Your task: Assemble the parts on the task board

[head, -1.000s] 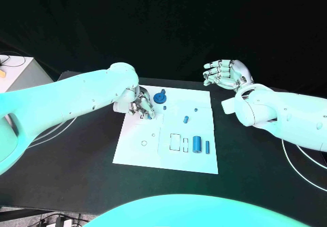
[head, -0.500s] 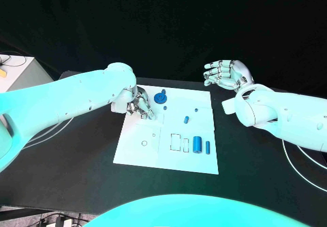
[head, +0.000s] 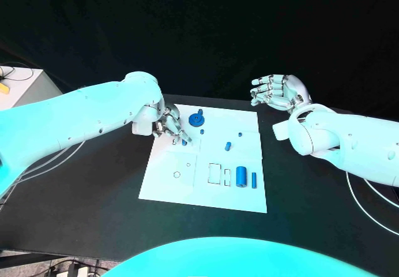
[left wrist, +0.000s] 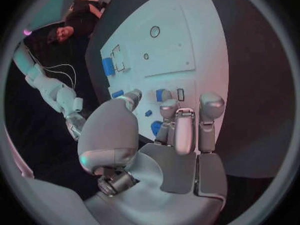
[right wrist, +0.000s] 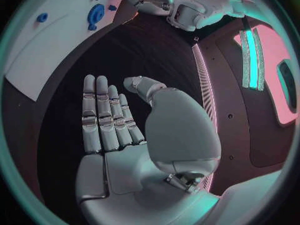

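The task board (head: 212, 190) lies flat in the middle of the black tabletop (head: 91, 202). The left hand (head: 169, 126) hangs over the board's far left corner, its fingers (left wrist: 211, 105) pointing down at the surface, slightly apart and closed on nothing; a small blue peg (left wrist: 163, 95) sits on the board just beyond the fingertips. A blue gear-shaped part (head: 195, 119) stands near the board's far edge, just beside that hand. Nearer the board's middle lies a short blue peg (head: 227, 146), and toward the near right of the board lie a thick blue cylinder (head: 241, 175) and a thin blue pin (head: 253, 179) side by side. The right hand (head: 277, 91) is raised off the board's far right corner, over the tabletop, fingers (right wrist: 103, 112) extended side by side, holding nothing.
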You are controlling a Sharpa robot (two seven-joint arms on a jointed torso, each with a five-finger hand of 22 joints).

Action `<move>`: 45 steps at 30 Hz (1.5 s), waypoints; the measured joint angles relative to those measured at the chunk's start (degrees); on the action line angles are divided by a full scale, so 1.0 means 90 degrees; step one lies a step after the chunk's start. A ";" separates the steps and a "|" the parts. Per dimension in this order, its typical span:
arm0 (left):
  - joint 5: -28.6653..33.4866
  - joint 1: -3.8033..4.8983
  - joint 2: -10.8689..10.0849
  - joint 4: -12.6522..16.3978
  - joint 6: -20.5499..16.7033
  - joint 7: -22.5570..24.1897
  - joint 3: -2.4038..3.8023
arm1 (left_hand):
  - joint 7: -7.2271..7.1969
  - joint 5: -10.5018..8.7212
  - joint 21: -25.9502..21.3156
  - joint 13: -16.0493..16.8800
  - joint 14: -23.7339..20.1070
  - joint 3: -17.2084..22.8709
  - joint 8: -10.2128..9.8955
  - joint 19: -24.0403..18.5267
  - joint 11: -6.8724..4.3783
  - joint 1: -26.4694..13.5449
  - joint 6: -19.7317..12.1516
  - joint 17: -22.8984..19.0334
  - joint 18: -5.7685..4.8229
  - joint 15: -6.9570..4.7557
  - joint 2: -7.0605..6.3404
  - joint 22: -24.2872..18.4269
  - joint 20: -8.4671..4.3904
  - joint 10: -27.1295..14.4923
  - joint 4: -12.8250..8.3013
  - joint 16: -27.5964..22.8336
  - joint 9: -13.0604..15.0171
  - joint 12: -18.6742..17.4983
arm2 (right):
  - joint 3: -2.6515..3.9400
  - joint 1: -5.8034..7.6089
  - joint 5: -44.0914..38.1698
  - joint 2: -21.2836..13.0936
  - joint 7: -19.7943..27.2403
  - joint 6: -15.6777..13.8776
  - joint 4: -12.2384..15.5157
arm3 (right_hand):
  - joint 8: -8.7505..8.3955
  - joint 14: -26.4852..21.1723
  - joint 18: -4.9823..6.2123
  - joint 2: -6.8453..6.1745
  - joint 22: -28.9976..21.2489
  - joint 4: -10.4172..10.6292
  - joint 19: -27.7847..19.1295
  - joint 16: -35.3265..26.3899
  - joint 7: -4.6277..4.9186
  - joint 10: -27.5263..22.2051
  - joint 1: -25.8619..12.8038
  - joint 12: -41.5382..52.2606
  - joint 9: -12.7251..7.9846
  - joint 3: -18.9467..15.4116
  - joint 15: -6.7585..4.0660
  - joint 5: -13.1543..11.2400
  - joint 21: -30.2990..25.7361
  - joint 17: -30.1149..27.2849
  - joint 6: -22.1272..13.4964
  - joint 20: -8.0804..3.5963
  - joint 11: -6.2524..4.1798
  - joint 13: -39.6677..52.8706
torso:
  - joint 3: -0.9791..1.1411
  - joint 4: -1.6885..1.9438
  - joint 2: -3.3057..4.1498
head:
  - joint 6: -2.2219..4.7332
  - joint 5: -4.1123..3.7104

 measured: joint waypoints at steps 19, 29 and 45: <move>0.0430 0.0131 -0.0563 0.0212 -0.1413 0.0499 0.0360 | 0.0340 0.0026 -0.1405 -0.2058 -0.0426 0.0446 -0.0634 -0.1135 0.0318 0.1416 -0.0777 -0.0833 0.0268 0.0309 0.0645 -0.1964 0.0223 -0.1821 -0.0017 -0.0860 -0.0480 -0.1261 | 0.0000 -0.0024 0.0000 -0.0027 0.0022 0.0045 -0.0143 | 0.0049 -0.0045 0.0000 0.0058 -0.0120 -0.0098 0.0000 -0.0121 0.0001 0.0072 -0.0058 0.0000 0.0001 0.0099 0.0000 0.0025 -0.0062 -0.0084 0.0115 0.0000 -0.0071 0.0001 | 0.0001 0.0004 0.0012 | 0.0000 -0.0012; 0.0271 0.0190 -0.0182 -0.0647 -0.2491 0.1112 0.0372 | 0.0459 0.0026 -0.1502 -0.2290 -0.0397 0.0540 -0.0903 -0.1078 0.0398 0.1341 -0.0818 -0.0869 0.0267 0.0356 0.0413 -0.2042 0.0289 -0.1760 -0.0025 -0.0888 -0.0860 -0.1336 | 0.0000 -0.0025 -0.0008 -0.0003 0.0055 0.0104 -0.0253 | 0.0049 -0.0046 0.0000 0.0110 -0.0180 -0.0148 0.0000 -0.0195 0.0011 0.0207 -0.0058 -0.0089 -0.0017 0.0203 -0.0001 0.0024 -0.0086 -0.0177 0.0288 0.0000 -0.0091 -0.0007 | -0.0004 -0.0008 0.0026 | 0.0009 0.0038; -0.0113 0.0201 0.0756 -0.1986 -0.2242 0.1306 0.0291 | 0.0432 0.0026 -0.0854 -0.2306 -0.0066 0.0405 -0.0903 -0.0438 0.0408 0.0994 -0.0589 -0.0137 0.0265 0.0362 0.0325 -0.1102 0.0284 -0.1588 0.0001 -0.0437 -0.1086 -0.1090 | 0.0001 -0.0024 -0.0025 0.0044 0.0075 0.0158 -0.0238 | -0.0064 -0.0046 -0.0001 0.0110 -0.0224 -0.0167 0.0000 -0.0247 0.0033 0.0229 -0.0058 -0.0168 -0.0056 0.0222 -0.0001 0.0024 -0.0092 -0.0244 0.0310 0.0000 -0.0069 -0.0013 | -0.0004 -0.0049 0.0102 | 0.0215 0.0143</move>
